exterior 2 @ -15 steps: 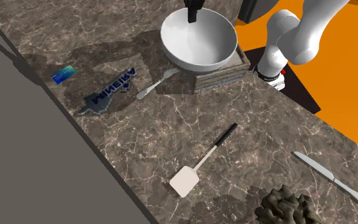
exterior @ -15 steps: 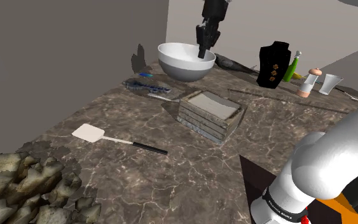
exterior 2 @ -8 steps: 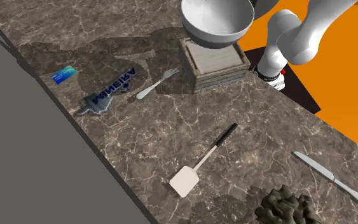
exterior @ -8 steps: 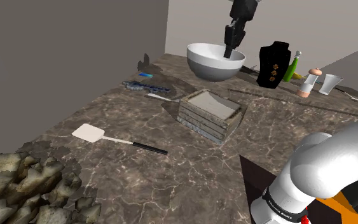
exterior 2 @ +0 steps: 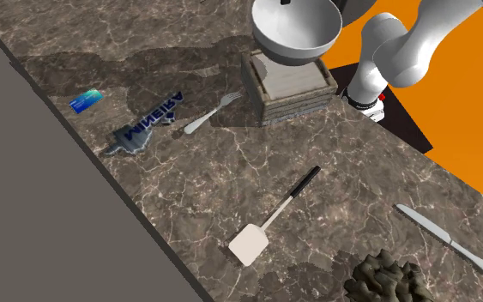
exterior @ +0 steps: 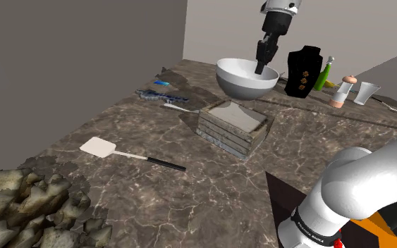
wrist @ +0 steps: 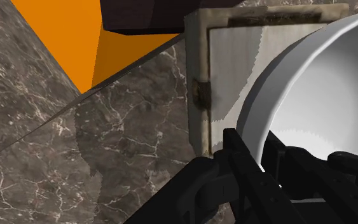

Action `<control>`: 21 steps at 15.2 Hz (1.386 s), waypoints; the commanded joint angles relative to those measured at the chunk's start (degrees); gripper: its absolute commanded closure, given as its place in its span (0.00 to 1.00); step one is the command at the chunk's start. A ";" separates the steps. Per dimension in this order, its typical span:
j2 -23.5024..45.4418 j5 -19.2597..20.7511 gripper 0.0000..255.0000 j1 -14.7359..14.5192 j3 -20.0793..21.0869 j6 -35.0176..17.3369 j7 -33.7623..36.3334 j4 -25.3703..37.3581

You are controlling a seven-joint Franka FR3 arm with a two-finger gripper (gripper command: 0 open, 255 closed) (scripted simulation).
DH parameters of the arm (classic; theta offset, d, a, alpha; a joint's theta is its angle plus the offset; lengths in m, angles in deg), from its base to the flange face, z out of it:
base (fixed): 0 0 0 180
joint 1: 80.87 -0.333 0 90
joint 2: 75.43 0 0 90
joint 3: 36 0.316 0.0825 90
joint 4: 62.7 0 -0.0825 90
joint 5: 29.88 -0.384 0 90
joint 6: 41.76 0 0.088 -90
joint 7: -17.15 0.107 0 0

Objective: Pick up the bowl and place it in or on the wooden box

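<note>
A white bowl (exterior: 245, 79) hangs in the air above the far end of the wooden box (exterior: 232, 127). My black gripper (exterior: 261, 67) is shut on the bowl's rim, one finger inside and one outside. In the second exterior view the bowl (exterior 2: 298, 30) covers the box's (exterior 2: 292, 87) top edge. From the wrist, the fingers (wrist: 242, 156) clasp the bowl's rim (wrist: 260, 95), and the box's pale inner panel (wrist: 225, 60) lies directly beneath. The box is a slatted, weathered crate resting flat on the dark marble counter (exterior: 190, 183).
A white spatula (exterior: 99, 147), a fork (exterior: 178, 107) and a blue packet (exterior 2: 149, 125) lie on the counter. A black bust stand (exterior: 304, 70), green bottle (exterior: 325, 75), grinder (exterior: 340, 91) and glass (exterior: 367, 91) stand at the back. A rocky lump (exterior: 27, 211) and a knife (exterior 2: 449, 244) sit nearer.
The bowl, held by the gripper, has travelled toward the shoulder view's right and dropped a little, to over the box's far end.
</note>
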 commanded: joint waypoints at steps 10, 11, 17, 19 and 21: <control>-3.14 0.37 1.00 0.35 -0.03 -8.21 -0.63 -11.31; -3.33 0.39 1.00 0.37 -0.03 -8.94 -0.69 -12.23; -3.44 0.41 1.00 0.38 -0.05 -9.36 -0.72 -12.76; -3.44 0.41 1.00 0.37 -0.05 -9.36 -0.71 -12.76; -3.41 0.41 0.00 0.37 -0.05 -9.37 -0.72 -12.75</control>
